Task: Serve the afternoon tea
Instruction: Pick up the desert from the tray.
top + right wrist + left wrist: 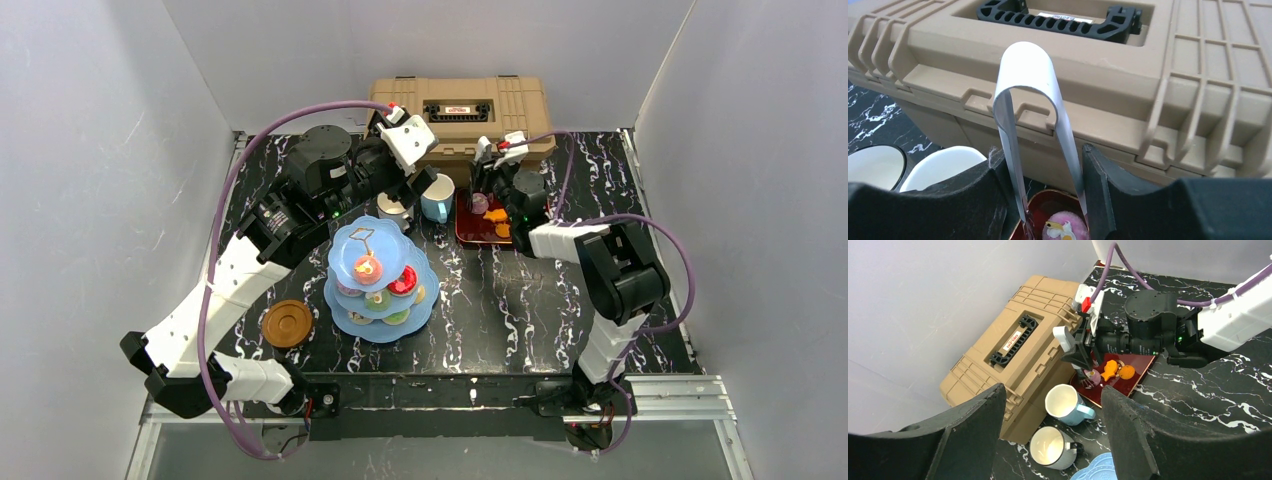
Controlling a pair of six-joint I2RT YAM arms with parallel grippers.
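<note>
Right now my right gripper (1045, 185) is squeezed partway shut on the bent silver metal tongs (1028, 65). Their two tips stand on either side of the small round pink toy cake (1063, 227) on the dark-red flat tray (1115, 385). I cannot tell if they pinch it yet. I think I should squeeze slowly, then lift straight up so it does not pop out. The light-blue three-tier wavy cake stand (345, 250) waits at seven o'clock from the tray. My left gripper (1055, 427) hangs wide open, holding nothing, above the round white mug (1048, 446)
</note>
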